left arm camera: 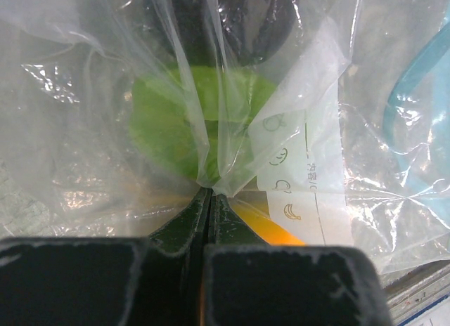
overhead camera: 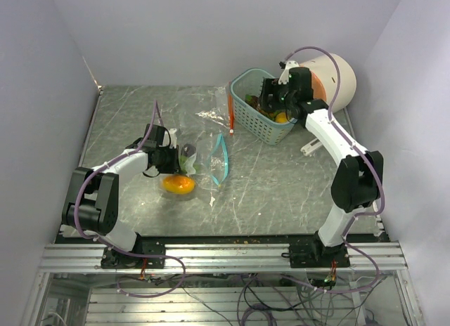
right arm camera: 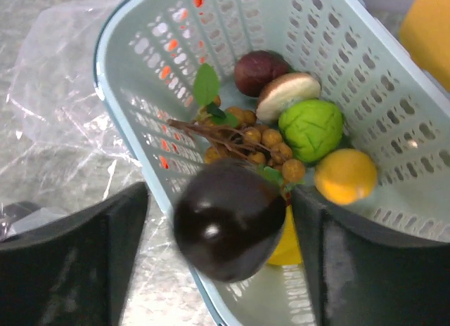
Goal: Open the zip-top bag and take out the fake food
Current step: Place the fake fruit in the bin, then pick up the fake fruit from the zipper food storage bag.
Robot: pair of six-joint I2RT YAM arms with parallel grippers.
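Observation:
The clear zip-top bag [overhead camera: 204,140] lies on the table with its blue zip strip [overhead camera: 222,157] hanging open. My left gripper [overhead camera: 179,157] is shut on a fold of the bag's plastic [left arm camera: 209,189]. Inside the bag are a green toy food [left arm camera: 179,122] and an orange one [overhead camera: 178,184], which also shows in the left wrist view [left arm camera: 278,231]. My right gripper [right arm camera: 219,192] is open above the teal basket [right arm camera: 105,66]. A dark purple toy eggplant [right arm camera: 225,227] shows blurred between its fingers, over the basket's rim.
The basket [overhead camera: 246,115] stands at the back right and holds a green piece [right arm camera: 311,129], a yellow-orange one [right arm camera: 344,175], a mushroom [right arm camera: 285,94] and a brown berry cluster [right arm camera: 260,140]. A big cream cylinder [overhead camera: 341,76] lies to the right of it.

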